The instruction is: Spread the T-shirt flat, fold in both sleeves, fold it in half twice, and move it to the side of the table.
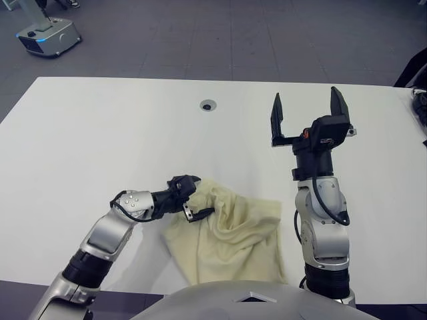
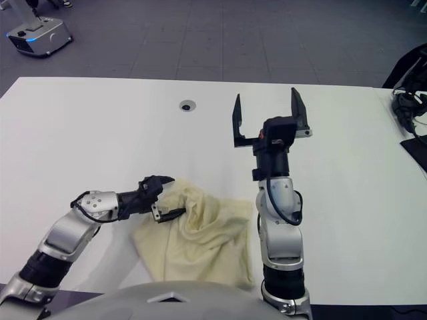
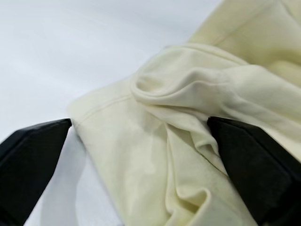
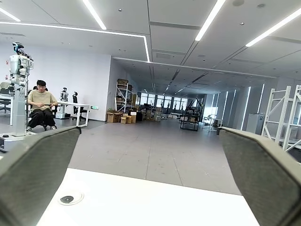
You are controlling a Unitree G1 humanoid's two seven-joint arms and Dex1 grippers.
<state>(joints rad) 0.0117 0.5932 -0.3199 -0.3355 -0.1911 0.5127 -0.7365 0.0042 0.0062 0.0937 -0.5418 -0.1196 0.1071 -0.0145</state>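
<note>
T-shirt (image 1: 230, 237) crumpled at my left gripper (image 1: 193, 198); both grippers released.
Head view: the pale yellow T-shirt lies bunched on the white table (image 1: 100, 133), against the left gripper's spread tips. My right gripper (image 1: 308, 110) stands raised beyond it, wide apart. Left wrist: a T-shirt fold sits between the parted black fingers (image 3: 28, 160). Right wrist: grey fingers (image 4: 37, 165) parted above the white table.

text: none legible | labels: none legible | numbers: none legible
</note>
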